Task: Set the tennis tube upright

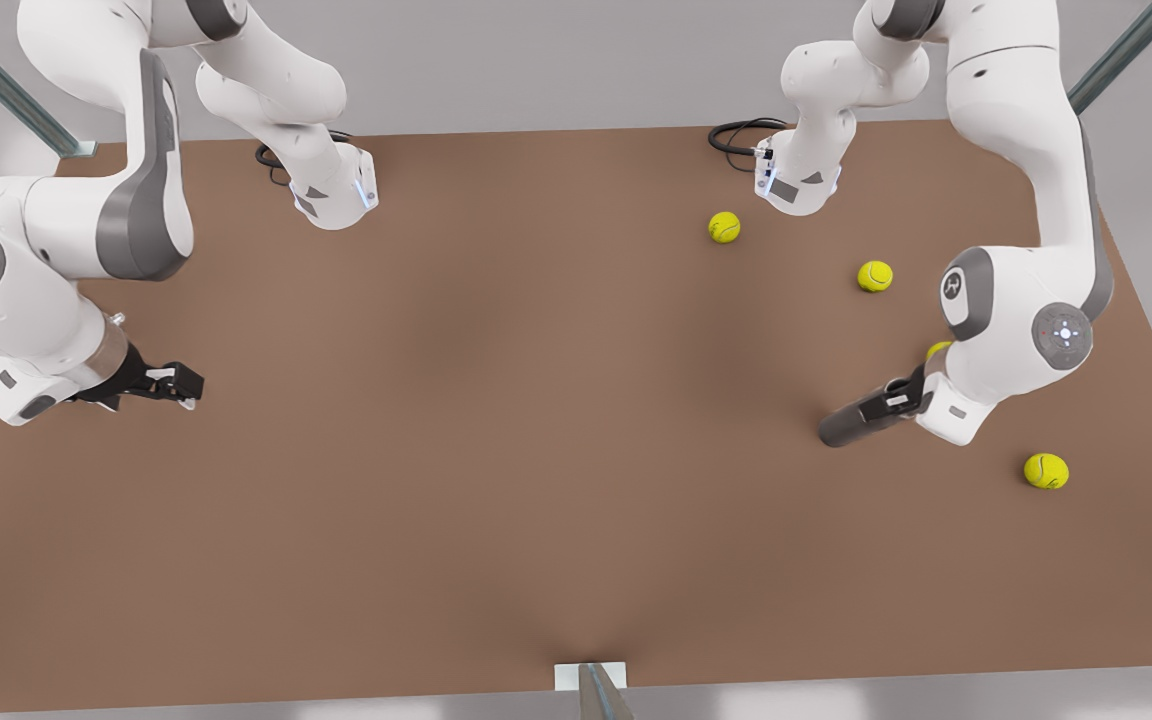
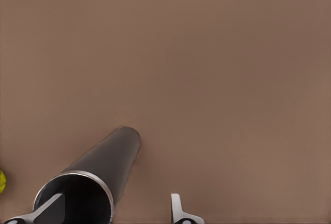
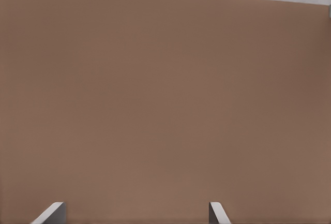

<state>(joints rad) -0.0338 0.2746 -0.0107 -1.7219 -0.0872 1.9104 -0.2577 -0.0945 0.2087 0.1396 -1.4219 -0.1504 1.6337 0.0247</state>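
Note:
The tennis tube (image 1: 858,420) is a dark grey cylinder standing upright on the brown table (image 1: 536,450), at the front view's right. My left gripper (image 1: 908,393) is at the tube's open end. In the left wrist view the tube (image 2: 106,162) points away from the camera, its dark mouth toward me. The left gripper (image 2: 117,199) is open there: one finger (image 2: 50,207) sits in front of the tube's mouth, the other finger (image 2: 177,208) stands clear beside the tube. My right gripper (image 1: 186,385) (image 3: 137,207) waits open over bare table at the front view's left.
Yellow-green tennis balls lie around the left arm: one ball (image 1: 724,227) near the arm base, another ball (image 1: 875,276) further right, a third ball (image 1: 1046,471) near the table's right edge. A further ball (image 1: 938,350) peeks out behind the wrist.

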